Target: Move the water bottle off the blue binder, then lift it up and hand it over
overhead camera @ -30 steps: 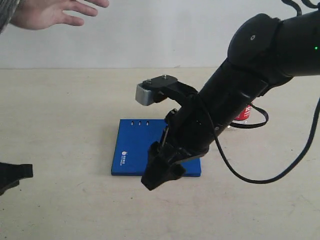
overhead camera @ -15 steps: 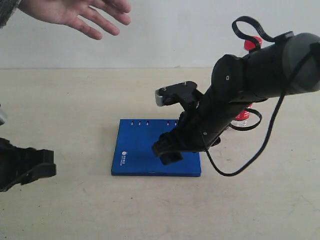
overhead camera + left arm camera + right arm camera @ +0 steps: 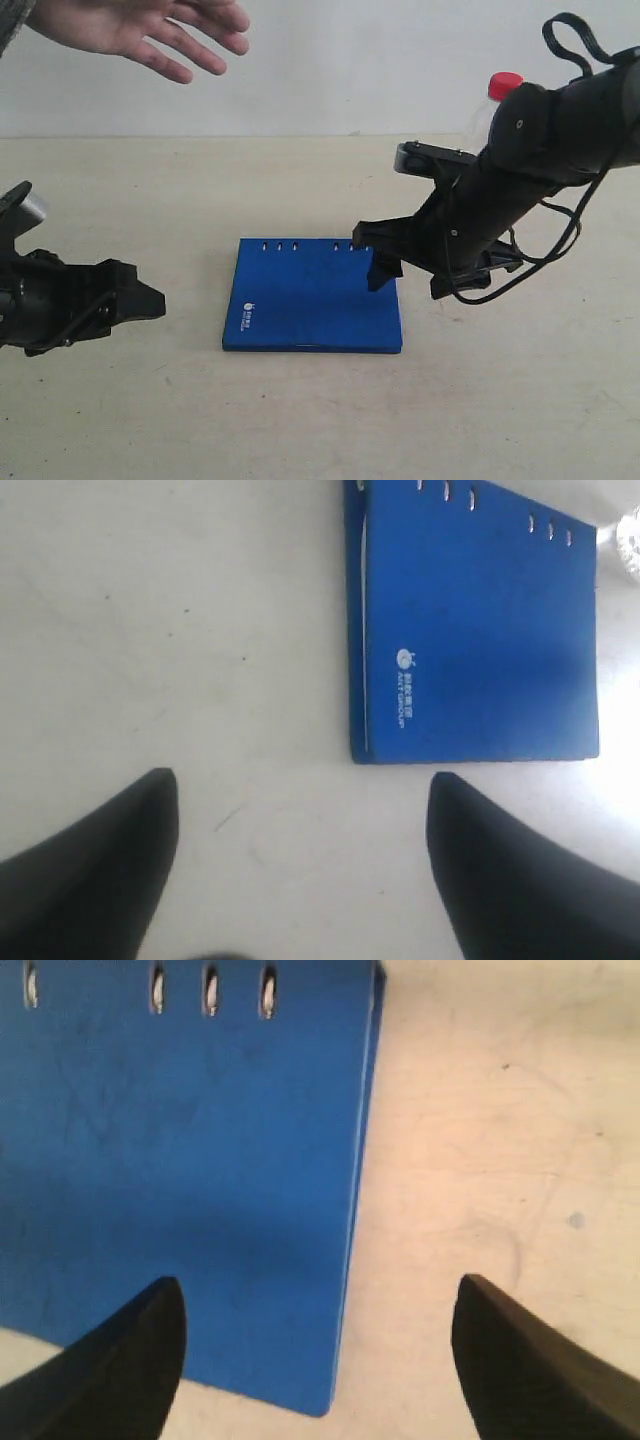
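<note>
In the exterior view the blue binder (image 3: 310, 295) is lying flat and closed on the table (image 3: 150, 200). The water bottle (image 3: 492, 105) is standing upright behind the right arm (image 3: 540, 130), beyond the binder's right side and, as far as I can judge, no longer on it, but its lower part is hidden. The right gripper (image 3: 413, 278) is hanging over the binder's right edge, fingers apart and holding nothing. The left gripper (image 3: 140, 300) is moving in low from the left, well apart from the binder, and a person's hand (image 3: 140, 30) is reaching in above. In the left wrist view the left gripper (image 3: 300, 776) is spreading its fingers wide over bare table, with the binder (image 3: 480, 640) just ahead. In the right wrist view the right gripper (image 3: 318, 1280) is standing open astride the binder's (image 3: 180, 1160) edge. The binder is looking thin and stiff, so I would pinch it at this free edge. The bottle is probably light, smooth and easy to crush, so its middle is the safer place.
</note>
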You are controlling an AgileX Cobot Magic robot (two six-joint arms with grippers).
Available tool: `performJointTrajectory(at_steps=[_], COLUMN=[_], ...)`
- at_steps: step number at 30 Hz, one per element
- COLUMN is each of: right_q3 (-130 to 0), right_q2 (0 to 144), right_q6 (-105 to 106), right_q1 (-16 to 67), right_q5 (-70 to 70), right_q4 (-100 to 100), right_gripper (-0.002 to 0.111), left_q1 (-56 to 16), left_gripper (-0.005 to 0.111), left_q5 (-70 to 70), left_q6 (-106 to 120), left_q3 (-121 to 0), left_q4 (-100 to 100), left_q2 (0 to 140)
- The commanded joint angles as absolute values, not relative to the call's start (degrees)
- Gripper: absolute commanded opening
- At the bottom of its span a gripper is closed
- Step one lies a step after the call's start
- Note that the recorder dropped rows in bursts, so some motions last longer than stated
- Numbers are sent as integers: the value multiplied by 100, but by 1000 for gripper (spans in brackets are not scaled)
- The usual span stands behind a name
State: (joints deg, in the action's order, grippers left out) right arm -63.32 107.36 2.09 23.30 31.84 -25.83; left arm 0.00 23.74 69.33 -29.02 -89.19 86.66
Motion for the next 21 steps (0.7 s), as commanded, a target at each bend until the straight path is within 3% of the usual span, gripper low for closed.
performJointTrajectory(at_steps=[1,16,21], right_q3=[-6357,-6357,-6487], right_q2=[10787,11334,11334], right_q6=[1339,2861,3976], right_q1=[2228,2228,2228], right_q5=[3306,2746,3462], right_q4=[-3216,-4797,-5645], right_gripper=[66,66,66], left_q1=[-6,-6,-6], left_gripper=[66,66,66], left_q5=[2561,3613,3618], left_q6=[8214,8699,8980], left_q3=[-2949,-3627,-3741], left_q4=[-9995,-9995,-9995], left_q2=[8884,10088,10338])
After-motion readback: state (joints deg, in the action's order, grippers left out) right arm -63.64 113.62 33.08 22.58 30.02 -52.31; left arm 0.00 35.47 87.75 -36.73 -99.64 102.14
